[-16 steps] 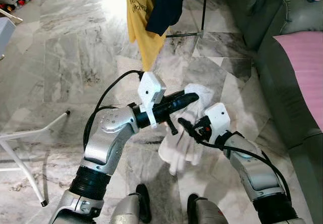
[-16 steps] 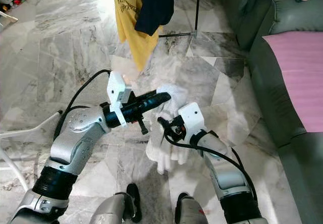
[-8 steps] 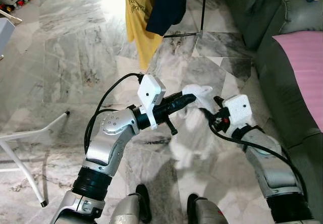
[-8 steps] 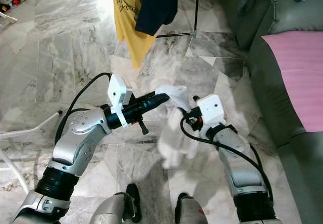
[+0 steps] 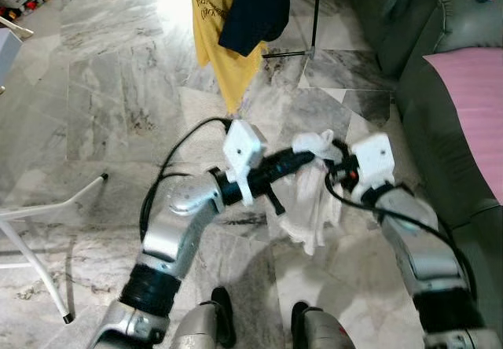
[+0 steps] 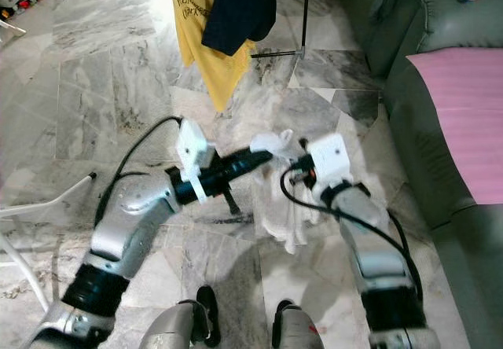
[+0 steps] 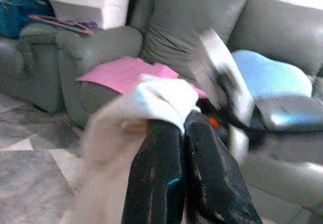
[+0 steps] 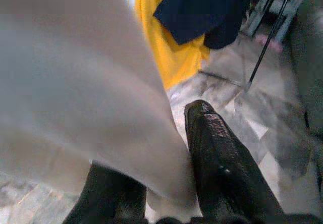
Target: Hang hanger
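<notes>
Marble floor (image 5: 102, 90) spreads under the robot, with a white stand leg (image 5: 47, 207) at far left and a yellow shirt (image 5: 216, 34) and navy garment (image 5: 255, 7) hanging ahead. Between the 2 arms a white cloth (image 5: 310, 207) hangs down, its top pinched by the closed left hand (image 5: 306, 158), while the right hand (image 5: 336, 164) is still open around the same cloth just beside it, fabric passing between its fingers (image 8: 222, 168). At right stands a grey sofa (image 5: 440, 42) with a pink cushion (image 5: 475, 97).
</notes>
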### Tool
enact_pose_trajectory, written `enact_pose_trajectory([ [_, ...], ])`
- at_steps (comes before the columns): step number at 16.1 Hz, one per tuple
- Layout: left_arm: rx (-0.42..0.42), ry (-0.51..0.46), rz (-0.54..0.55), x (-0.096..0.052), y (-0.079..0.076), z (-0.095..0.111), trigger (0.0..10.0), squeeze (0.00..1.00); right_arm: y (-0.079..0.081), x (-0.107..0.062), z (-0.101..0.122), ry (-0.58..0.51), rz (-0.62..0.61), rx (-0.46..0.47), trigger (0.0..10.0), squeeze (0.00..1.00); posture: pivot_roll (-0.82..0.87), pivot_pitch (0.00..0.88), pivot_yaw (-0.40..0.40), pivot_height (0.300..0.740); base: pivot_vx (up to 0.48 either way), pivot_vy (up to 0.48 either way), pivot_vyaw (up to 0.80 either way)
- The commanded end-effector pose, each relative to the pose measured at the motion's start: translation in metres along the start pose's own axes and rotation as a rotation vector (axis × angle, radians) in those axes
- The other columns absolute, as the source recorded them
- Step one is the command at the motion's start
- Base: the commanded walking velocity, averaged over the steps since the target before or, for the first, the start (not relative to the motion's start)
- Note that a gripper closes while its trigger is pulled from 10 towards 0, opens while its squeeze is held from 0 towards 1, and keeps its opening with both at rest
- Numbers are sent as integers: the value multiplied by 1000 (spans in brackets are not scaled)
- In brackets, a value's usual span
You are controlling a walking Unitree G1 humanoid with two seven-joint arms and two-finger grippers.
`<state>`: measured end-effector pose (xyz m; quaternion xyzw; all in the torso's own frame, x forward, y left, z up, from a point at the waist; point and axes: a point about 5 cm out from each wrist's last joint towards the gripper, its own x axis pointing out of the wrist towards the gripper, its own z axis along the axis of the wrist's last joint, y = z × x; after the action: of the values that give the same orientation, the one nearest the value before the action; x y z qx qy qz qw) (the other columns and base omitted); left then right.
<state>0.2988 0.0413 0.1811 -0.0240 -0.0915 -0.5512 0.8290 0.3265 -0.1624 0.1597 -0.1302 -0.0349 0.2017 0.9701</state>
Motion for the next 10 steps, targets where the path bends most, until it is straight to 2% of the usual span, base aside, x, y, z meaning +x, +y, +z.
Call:
enact_pose_trajectory([
  [1, 12, 10, -28, 1, -8, -4, 0, 0, 1, 3, 2, -17, -8, 1, 0, 0, -196, 244, 54, 740, 0, 0, 0],
  [5, 8, 49, -13, 4, -17, -19, 0, 0, 2, 14, 20, -83, -5, 13, 0, 0, -197, 240, 45, 740, 0, 0, 0],
  [6, 53, 77, 18, 5, -14, -23, 3686, 0, 3, 16, 27, -107, 3, 12, 0, 0, -197, 240, 45, 740, 0, 0, 0],
  [7, 66, 78, 27, 6, -14, -24, 8196, 0, 3, 16, 31, -119, 7, 8, 0, 0, -197, 240, 45, 740, 0, 0, 0],
  [8, 57, 85, 53, 6, -12, -26, 10000, 0, 4, 16, 35, -138, 13, 15, 0, 0, -198, 238, 44, 740, 0, 0, 0],
  [9, 102, 105, 101, 4, -7, -30, 10000, 0, 4, 16, 45, -170, 29, 25, 0, 0, -202, 237, 46, 740, 0, 0, 0],
  [10, 99, 112, 172, 0, 0, -34, 10000, 0, 5, 14, 49, -183, 38, 21, 0, 0, -202, 237, 46, 740, 0, 0, 0],
])
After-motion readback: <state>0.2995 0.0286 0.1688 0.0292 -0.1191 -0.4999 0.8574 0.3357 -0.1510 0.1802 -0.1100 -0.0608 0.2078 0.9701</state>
